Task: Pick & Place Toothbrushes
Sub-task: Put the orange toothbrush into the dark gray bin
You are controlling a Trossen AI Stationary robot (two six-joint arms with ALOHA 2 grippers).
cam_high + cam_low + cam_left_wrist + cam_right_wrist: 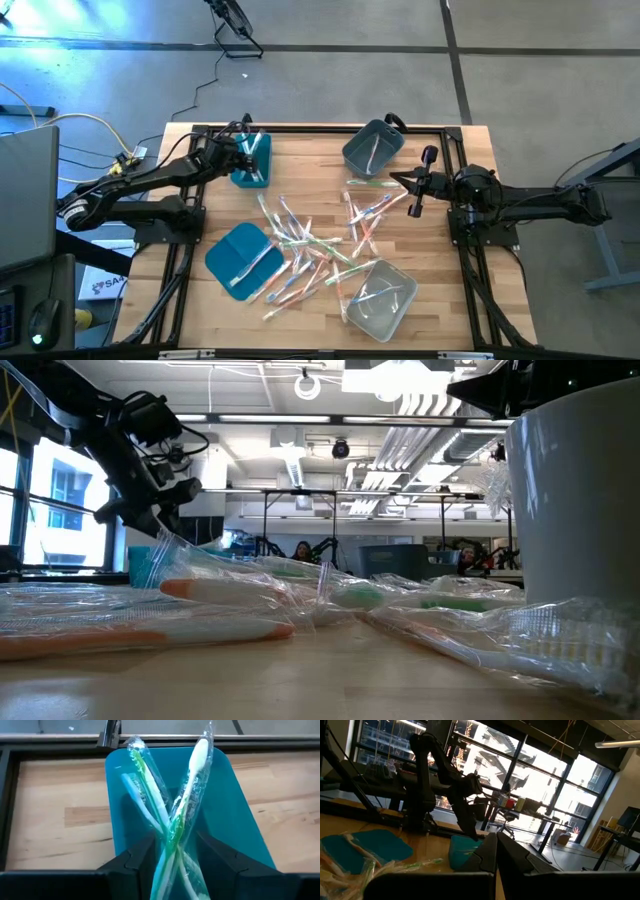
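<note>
A: Three wrapped toothbrushes (pixel 172 815) stood crossed in the teal bin (pixel 230 815); left gripper (pixel 175 865) spread around them. Right gripper (pixel 496 855) pressed together, idle.

B: Light, crinkly, slippery film, I judged; pinch mid-handle.

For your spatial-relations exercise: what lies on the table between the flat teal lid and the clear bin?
In the high view, a loose heap of wrapped toothbrushes lies between the flat teal lid and the clear bin.
</note>
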